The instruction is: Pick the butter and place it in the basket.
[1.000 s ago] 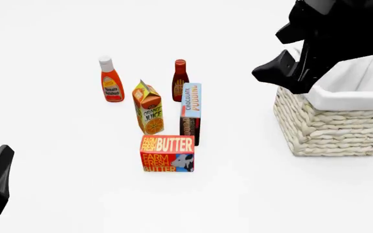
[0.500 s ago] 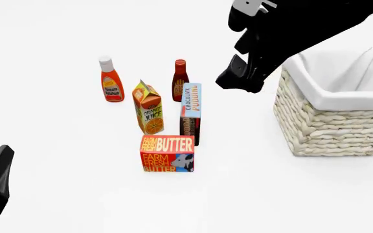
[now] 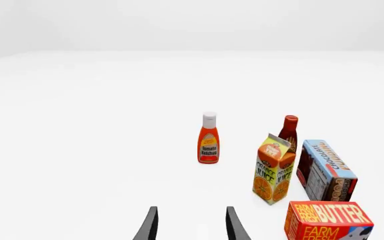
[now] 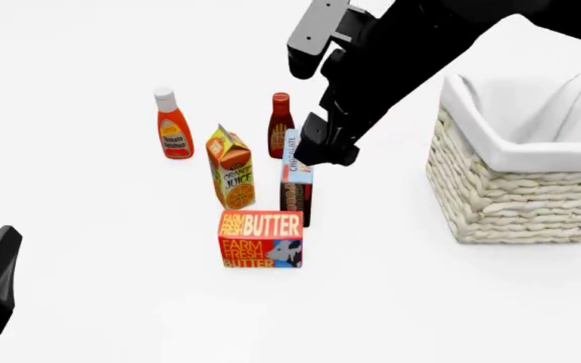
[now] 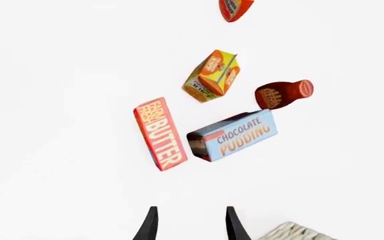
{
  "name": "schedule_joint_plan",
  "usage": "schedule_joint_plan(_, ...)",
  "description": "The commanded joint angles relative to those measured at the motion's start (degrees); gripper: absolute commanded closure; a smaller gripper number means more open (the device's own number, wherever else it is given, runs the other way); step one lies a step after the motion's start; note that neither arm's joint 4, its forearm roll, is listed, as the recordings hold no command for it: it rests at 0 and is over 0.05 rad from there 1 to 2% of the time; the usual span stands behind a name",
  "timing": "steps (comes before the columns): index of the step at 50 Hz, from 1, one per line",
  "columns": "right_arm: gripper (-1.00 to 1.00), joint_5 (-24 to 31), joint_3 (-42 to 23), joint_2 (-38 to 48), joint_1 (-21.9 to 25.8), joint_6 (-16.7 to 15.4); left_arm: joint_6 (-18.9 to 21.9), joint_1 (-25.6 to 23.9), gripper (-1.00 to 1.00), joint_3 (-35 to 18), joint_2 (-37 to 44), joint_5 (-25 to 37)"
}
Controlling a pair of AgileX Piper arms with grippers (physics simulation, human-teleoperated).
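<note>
The butter [image 4: 260, 240] is a squat red-orange carton standing at the front of the grocery group; it also shows in the wrist views as butter [image 3: 329, 220] and butter [image 5: 160, 133]. The basket [image 4: 517, 198], cream wicker with a white liner, stands at the right, and its corner [image 5: 291, 233] shows in the right wrist view. My right gripper [image 4: 326, 149] hangs above the chocolate pudding box, behind and to the right of the butter. Its fingers [image 5: 150, 225] are open and hold nothing. My left gripper [image 4: 4, 243] rests low at the front left, open, with nothing between its fingers [image 3: 235, 227].
Behind the butter stand an orange juice carton [image 4: 232, 168], a chocolate pudding box [image 4: 296, 190], a dark red sauce bottle [image 4: 281, 121] and a tomato ketchup bottle [image 4: 173, 126]. The right arm's black body crosses above the space between the groceries and the basket.
The right arm has swung left and down, from over the basket's rim to above the pudding box. The left gripper and all groceries have stayed put.
</note>
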Motion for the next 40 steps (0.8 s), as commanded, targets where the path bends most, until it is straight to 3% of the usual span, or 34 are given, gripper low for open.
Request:
schedule_joint_plan(1,-1.00,1.3,-1.2,3.3,2.8,1.7,0.0,0.0,-1.00,0.0,0.0,0.0)
schedule_joint_plan(40,-1.00,2.1,-2.6,8.0,5.7,3.6,0.0,0.0,-1.00,0.0,0.0,0.0)
